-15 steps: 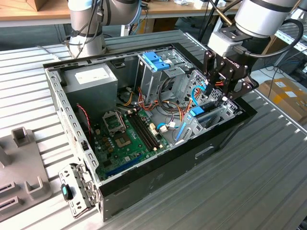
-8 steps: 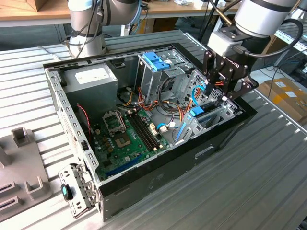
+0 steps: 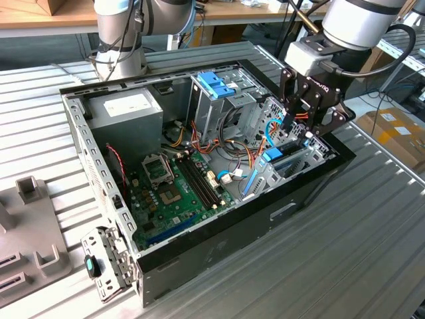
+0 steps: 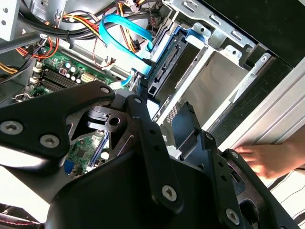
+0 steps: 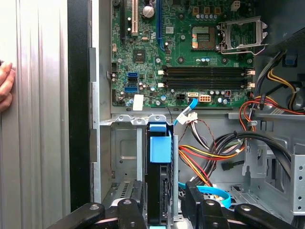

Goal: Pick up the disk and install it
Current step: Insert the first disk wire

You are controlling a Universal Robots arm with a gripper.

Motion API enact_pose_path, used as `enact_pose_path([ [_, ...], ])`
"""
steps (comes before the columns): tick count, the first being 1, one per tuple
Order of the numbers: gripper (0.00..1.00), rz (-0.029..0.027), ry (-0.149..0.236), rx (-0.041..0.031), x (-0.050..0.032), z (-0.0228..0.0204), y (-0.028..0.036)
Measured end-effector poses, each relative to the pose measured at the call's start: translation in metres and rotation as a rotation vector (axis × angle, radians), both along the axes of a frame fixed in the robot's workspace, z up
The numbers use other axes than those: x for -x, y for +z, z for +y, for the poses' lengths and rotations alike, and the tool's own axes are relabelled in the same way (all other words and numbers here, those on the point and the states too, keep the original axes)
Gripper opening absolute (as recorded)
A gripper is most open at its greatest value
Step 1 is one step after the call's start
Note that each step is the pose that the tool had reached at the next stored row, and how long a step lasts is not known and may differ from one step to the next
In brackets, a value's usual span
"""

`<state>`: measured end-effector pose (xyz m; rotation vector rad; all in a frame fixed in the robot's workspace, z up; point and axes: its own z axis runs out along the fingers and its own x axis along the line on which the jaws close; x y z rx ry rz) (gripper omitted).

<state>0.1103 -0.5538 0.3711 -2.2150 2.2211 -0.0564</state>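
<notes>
setting: robotics lab or workshop. evidence: ribbed metal table; robot arm base standing on it; opened computer case, motherboard exposed; wooden table behind; cardboard box alongside.

exterior view: high oblique | both wrist views: close, share motherboard

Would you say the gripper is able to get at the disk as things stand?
Probably yes: the gripper hangs directly above the disk, which stands on edge in the open-topped bay, with nothing across its upper edge. The blue cable runs beside it, not over it.
</notes>
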Motion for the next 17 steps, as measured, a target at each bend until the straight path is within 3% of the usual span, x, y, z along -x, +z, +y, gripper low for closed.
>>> enact_pose_path([
  [12,0.48,0.0,0.0,0.0001,-0.003,0.0004,0.0001],
  [17,0.48,0.0,0.0,-0.0003,-0.005,0.0005,0.0058],
])
